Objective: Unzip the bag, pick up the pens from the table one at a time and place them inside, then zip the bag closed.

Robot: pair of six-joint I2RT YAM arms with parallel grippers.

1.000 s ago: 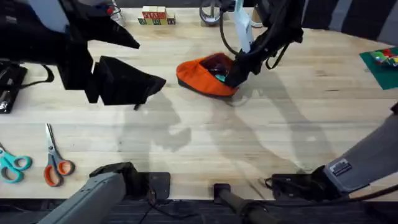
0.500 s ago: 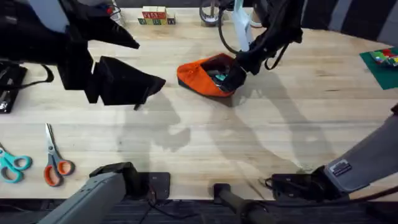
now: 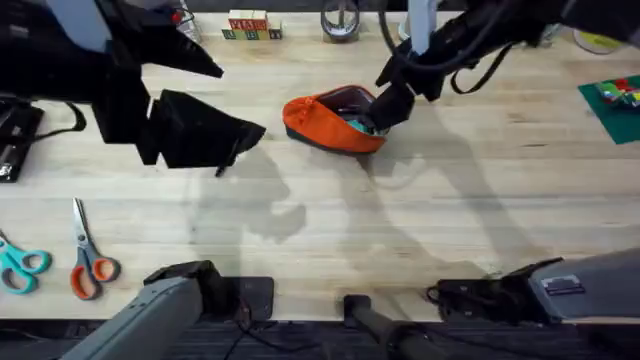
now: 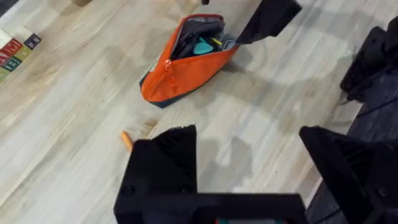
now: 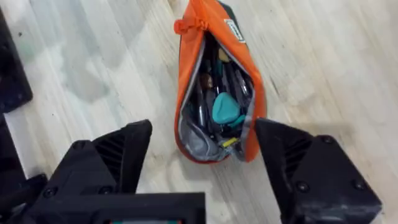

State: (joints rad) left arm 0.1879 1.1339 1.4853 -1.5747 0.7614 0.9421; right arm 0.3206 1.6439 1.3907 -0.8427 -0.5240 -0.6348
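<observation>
One bag [image 3: 330, 122] sits unzipped mid-table [image 3: 400, 230], one orange pen [image 4: 127, 140] lying near it. Right gripper [image 5: 199, 163] has lifted off it, fingers spread, empty; left gripper [image 4: 249, 163] wide open, empty, unmoved.

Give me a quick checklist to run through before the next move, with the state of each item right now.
1. Bag unzipped: ok, its mouth gapes and items show inside.
2. Right gripper free to act: ok, fingers open and empty, just above the bag's open end.
3. Left gripper free to act: ok, fingers open, holding nothing, away from the bag.
4. Pens all inside: not ok, a small orange object, possibly a pen, lies on the table near the bag's closed end, mostly hidden by the left finger.
5. Zipper pull reachable: ok, the orange tab sits at the bag's far end, uncovered.
6. Contents clear of the zipper track: cannot tell.
</observation>
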